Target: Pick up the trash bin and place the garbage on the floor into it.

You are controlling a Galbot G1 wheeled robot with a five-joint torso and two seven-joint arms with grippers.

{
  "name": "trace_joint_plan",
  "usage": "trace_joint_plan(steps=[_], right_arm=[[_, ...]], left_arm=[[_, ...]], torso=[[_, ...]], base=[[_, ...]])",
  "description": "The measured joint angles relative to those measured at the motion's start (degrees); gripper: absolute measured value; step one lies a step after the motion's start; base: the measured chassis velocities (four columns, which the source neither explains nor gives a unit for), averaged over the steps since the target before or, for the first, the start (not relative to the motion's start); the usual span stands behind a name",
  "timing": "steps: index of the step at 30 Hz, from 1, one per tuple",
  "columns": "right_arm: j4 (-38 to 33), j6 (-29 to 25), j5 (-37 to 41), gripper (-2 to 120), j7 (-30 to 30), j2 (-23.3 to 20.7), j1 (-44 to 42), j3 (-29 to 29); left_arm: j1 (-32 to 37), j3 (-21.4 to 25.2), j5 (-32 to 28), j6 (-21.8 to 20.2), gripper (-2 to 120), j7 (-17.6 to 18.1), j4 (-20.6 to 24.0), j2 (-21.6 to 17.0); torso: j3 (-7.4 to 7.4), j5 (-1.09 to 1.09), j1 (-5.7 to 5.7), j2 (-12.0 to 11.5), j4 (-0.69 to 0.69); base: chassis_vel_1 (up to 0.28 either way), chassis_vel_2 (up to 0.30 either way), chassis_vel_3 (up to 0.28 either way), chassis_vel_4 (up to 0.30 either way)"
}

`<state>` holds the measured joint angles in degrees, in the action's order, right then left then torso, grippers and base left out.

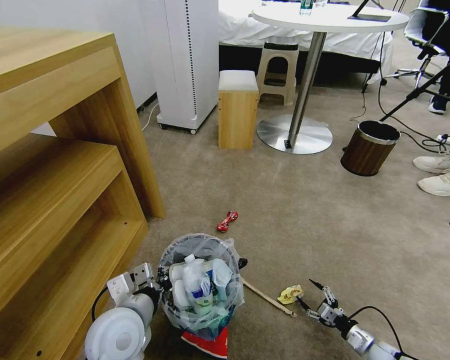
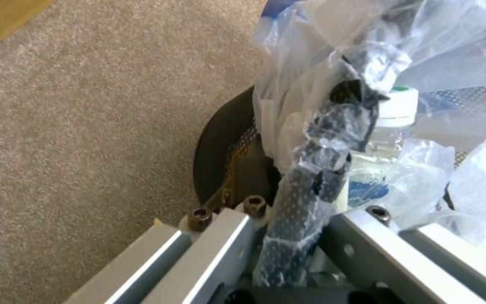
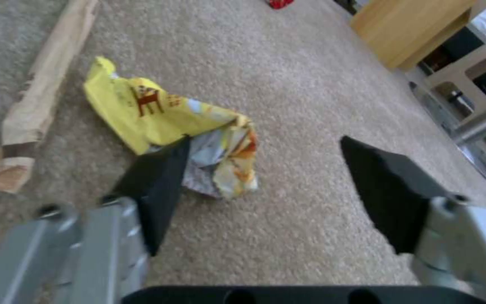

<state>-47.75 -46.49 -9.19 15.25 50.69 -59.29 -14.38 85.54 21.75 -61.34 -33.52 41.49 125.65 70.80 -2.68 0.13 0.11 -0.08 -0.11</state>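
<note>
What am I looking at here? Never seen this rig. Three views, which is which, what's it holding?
It is a wheeled robot with two arms. The wide picture comes from its head camera, looking down at the floor; the other two come from cameras on each wrist.

The left gripper is clamped on the rim of the trash bin, a small wire bin with a plastic liner, already stuffed with bottles.

The right gripper is low over the carpet, jaws open and holding nothing, right at a crumpled yellow wrapper.

Still lying on the carpet: a wooden stick beside the yellow wrapper, and a red wrapper farther out.
</note>
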Motion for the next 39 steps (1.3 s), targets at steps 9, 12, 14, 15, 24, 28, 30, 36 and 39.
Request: trace_joint_plan(steps=[9,12,14,15,24,28,30,36,39], right_arm=[[0.7,0.0,-1.2,36,0.4,0.6,0.2,-0.2],[1.0,0.0,-1.9,21,0.7,0.8,0.4,-0.2],[1.1,-0.1,-2.0,17,0.8,0.9,0.4,-0.2],[1.2,-0.1,-2.1,15,0.9,0.9,0.4,-0.1],[1.6,-0.1,-3.2,0,1.6,1.3,0.4,0.0],[1.0,-0.1,-3.2,0,1.9,1.4,0.1,0.0],[-0.3,-0.1,-2.7,0,2.2,1.2,-0.3,0.3],[-7.5,-0.1,1.6,0,2.6,-1.5,-2.7,1.3],[-11.9,-0.1,3.5,0,2.9,-3.4,-4.1,2.3]], left_arm=[[0.1,0.0,0.3,0.0,0,-0.1,0.1,0.3],[0.1,0.0,0.3,0.0,0,-0.1,0.0,0.3],[0.0,0.0,0.3,0.0,0,-0.1,-0.1,0.3],[0.0,0.0,0.3,0.0,0,-0.1,-0.1,0.3],[0.0,-0.1,0.3,0.0,0,-0.2,-0.4,0.2],[0.2,0.1,0.3,0.1,0,-0.3,-0.4,-0.2],[0.4,0.2,0.4,0.1,0,-0.4,-0.4,-0.5],[0.2,0.4,0.2,0.1,0,-0.5,-1.0,-1.4],[0.0,0.4,0.2,0.1,0,-0.5,-1.5,-1.7]], torso=[[0.00,0.00,0.00,0.0,0.00],[0.00,0.00,0.00,0.0,0.01],[0.00,0.00,0.00,0.0,0.00],[0.00,0.00,0.00,0.0,0.00],[0.00,0.00,0.00,0.0,0.00],[0.00,0.00,0.00,0.0,0.00],[0.00,0.00,0.00,0.0,0.00],[0.00,0.01,0.00,0.0,0.01],[0.00,-0.02,0.00,0.0,0.00]], base=[[0.000,0.000,0.000,0.000],[0.000,0.000,0.000,0.000],[0.000,0.000,0.000,0.000],[0.000,0.000,0.000,0.000],[0.000,0.000,0.000,0.000],[0.000,0.000,0.000,0.000],[0.000,0.000,0.000,0.000],[0.000,0.000,0.000,0.000],[0.000,0.000,0.000,0.000]])
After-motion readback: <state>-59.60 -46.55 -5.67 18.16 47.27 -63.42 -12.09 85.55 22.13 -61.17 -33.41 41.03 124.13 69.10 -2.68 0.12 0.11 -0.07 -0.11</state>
